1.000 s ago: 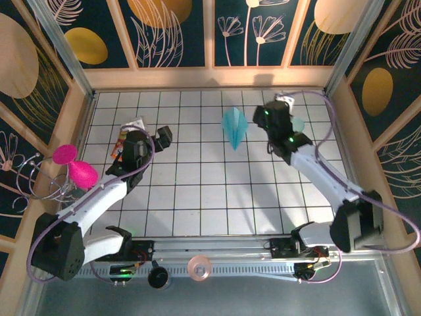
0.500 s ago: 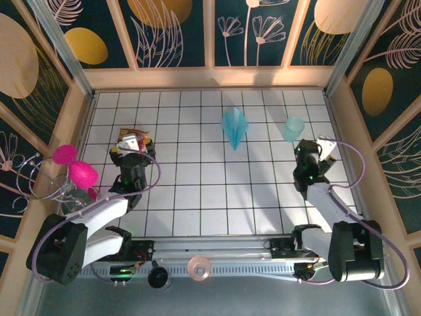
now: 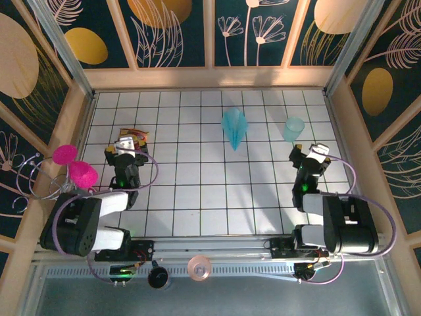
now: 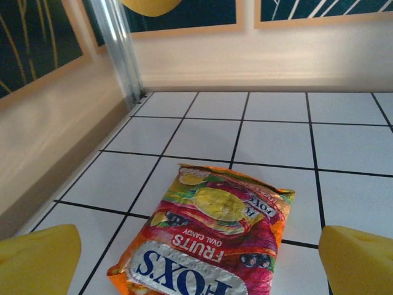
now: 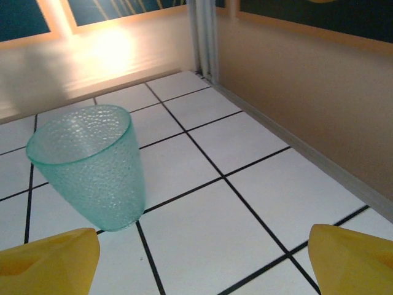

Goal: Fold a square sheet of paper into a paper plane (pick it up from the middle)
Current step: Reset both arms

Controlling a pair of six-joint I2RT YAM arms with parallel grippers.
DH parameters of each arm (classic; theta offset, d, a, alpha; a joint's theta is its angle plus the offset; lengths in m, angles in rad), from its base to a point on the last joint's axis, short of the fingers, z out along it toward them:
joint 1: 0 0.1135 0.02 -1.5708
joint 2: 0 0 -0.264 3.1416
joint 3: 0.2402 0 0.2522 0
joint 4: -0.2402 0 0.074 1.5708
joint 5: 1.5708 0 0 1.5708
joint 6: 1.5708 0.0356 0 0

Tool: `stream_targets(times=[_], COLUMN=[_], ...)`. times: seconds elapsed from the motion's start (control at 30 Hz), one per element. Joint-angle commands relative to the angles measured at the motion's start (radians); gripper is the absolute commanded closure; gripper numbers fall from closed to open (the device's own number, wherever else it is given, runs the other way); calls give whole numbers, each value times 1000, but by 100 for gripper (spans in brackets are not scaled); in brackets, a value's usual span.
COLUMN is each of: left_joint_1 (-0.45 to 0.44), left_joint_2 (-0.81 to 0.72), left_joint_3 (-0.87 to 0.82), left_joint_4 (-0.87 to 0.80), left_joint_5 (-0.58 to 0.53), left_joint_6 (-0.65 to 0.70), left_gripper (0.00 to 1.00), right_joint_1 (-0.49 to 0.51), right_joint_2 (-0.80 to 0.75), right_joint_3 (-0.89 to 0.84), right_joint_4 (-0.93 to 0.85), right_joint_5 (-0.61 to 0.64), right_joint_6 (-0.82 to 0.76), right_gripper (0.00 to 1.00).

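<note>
The paper plane (image 3: pixel 234 128), a narrow light-blue dart with creased wings, lies on the tiled floor at the middle back, point toward the near side. Both arms are folded back near their bases, far from it. My left gripper (image 3: pixel 125 151) sits at the middle left, open, with its yellow fingers (image 4: pixel 37 257) wide apart and nothing between them. My right gripper (image 3: pixel 316 154) sits at the middle right, also open, its yellow fingertips (image 5: pixel 356 258) spread at the edges of the right wrist view.
A Fox's fruit candy bag (image 4: pixel 215 236) lies just ahead of the left gripper. A translucent pale-teal cup (image 5: pixel 92 166) stands upright ahead and left of the right gripper. Pink objects (image 3: pixel 77 168) sit outside the left wall. Wooden walls (image 5: pixel 295 80) enclose the floor.
Both arms have pulled back from the middle of the floor toward their bases. The right gripper left the plane's side and uncovered the cup. The plane has not moved.
</note>
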Motion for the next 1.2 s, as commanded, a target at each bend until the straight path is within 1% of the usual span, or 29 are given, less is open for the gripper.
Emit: stream_targets(times=[0.0, 0.1, 0.17, 0.23, 0.3, 0.43, 0.5, 0.63, 0.67, 0.7, 0.73, 0.9, 1.03, 1.17], left_joint_1=[48, 94, 138, 167, 181, 193, 194, 194, 194, 194, 192, 193, 194, 193], left_joint_2=[26, 34, 48, 74, 99, 159, 175, 174, 176, 177, 177, 176, 174, 176], left_joint_3=[-11, -10, -24, -40, -46, -64, -82, -77, -65, -46, -38, -50, -47, -47], left_joint_4=[137, 150, 198, 257, 294, 374, 425, 411, 393, 358, 337, 360, 355, 355], left_joint_5=[166, 244, 300, 342, 369, 401, 403, 398, 387, 373, 360, 358, 383, 386], left_joint_6=[-12, -23, -47, -65, -74, -80, -80, -80, -82, -84, -85, -85, -77, -77], left_gripper=[1, 1, 1, 1, 1, 1, 1, 1, 1, 1, 1, 1, 1, 1], right_joint_1=[-29, -82, -101, -100, -96, -59, -45, -28, -27, -27, -27, -27, -27, -27], right_joint_2=[22, 17, 33, 88, 164, 249, 238, 245, 243, 245, 244, 245, 245, 245], right_joint_3=[19, 9, -19, -36, -44, -21, 2, 27, 31, 29, 31, 29, 29, 30], right_joint_4=[129, 146, 230, 326, 417, 458, 394, 361, 349, 354, 349, 351, 353, 352], right_joint_5=[-129, -267, -328, -359, -361, -331, -318, -280, -279, -279, -280, -278, -280, -280], right_joint_6=[-36, -7, 21, 16, 13, -21, -33, -41, -42, -43, -42, -41, -43, -42], right_gripper=[12, 13, 13, 12, 12, 11, 11, 11, 1, 1, 1, 1, 1, 1])
